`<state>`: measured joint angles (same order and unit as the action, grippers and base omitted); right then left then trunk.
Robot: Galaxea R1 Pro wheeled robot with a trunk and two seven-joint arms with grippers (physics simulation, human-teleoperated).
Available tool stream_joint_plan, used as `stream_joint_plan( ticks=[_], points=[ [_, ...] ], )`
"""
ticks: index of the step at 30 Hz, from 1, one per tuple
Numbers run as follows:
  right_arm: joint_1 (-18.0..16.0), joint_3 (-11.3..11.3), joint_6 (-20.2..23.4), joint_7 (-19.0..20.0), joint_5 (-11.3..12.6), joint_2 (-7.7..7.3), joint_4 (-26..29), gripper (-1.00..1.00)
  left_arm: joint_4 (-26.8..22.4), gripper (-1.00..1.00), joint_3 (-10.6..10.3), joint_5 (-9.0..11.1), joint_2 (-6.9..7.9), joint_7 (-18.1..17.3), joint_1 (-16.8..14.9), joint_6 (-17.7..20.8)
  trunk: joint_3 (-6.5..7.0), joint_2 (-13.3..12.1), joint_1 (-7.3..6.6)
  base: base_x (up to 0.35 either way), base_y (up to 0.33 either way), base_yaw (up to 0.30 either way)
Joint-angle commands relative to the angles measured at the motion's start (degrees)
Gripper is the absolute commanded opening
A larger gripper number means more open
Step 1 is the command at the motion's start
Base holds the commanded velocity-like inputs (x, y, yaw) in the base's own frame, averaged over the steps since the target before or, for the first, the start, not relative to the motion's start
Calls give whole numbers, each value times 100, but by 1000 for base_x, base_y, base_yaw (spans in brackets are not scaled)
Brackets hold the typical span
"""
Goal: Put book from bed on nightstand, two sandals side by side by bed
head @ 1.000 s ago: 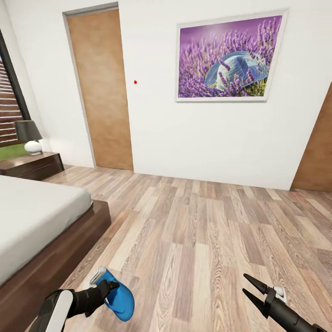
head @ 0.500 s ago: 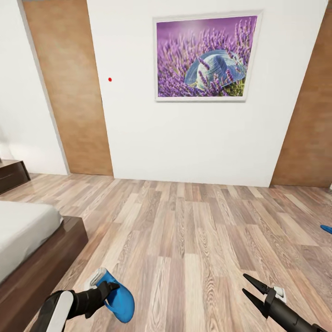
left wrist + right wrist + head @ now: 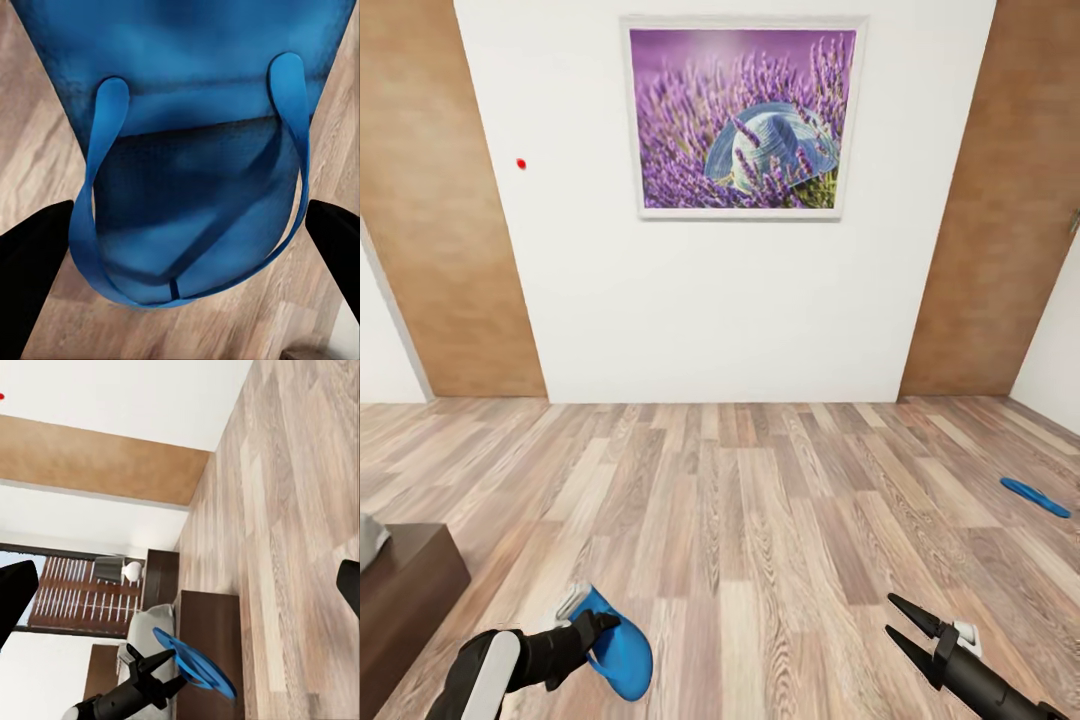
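Wood-plank floor [image 3: 760,500] now fills the view after a rightward turn, revealing the second sandal [image 3: 1036,497] far right; left gripper [image 3: 592,630] pinches one sandal [image 3: 615,650], right gripper [image 3: 905,622] spread.

One sandal [image 3: 1036,496] lay on the floor [image 3: 760,520] far right; the bed [image 3: 405,585] stood left, a picture [image 3: 743,117] on the wall ahead.

Right wrist cam catches the left gripper [image 3: 174,679] clamped on a blue sandal [image 3: 196,663]. Behind it there's the bed [image 3: 210,630], wood floor [image 3: 292,510] and a nightstand [image 3: 160,577] with a lamp [image 3: 120,569].
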<state>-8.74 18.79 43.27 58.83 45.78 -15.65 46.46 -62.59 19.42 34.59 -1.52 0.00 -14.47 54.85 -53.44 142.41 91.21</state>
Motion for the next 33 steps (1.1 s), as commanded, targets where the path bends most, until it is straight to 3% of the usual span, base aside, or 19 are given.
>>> stream_joint_plan(
  ticks=[1, 12, 33],
  points=[
    [-5, 2, 33, 5, 19, 0, -5, 100, -8, -100, 21, 22, -6, 0, -3, 35, -6, 2, 2, 344, -131, -263],
    [-5, 2, 33, 5, 13, 0, -5, 100, -8, -100, 24, 22, -6, -8, -3, 34, -6, 2, 2, 344, -95, -263],
    [-5, 9, 36, 5, 2, -3, -5, 100, -8, -100, 26, 26, -6, -9, -3, 34, -6, 2, 2, 344, -1, -263]
  ],
)
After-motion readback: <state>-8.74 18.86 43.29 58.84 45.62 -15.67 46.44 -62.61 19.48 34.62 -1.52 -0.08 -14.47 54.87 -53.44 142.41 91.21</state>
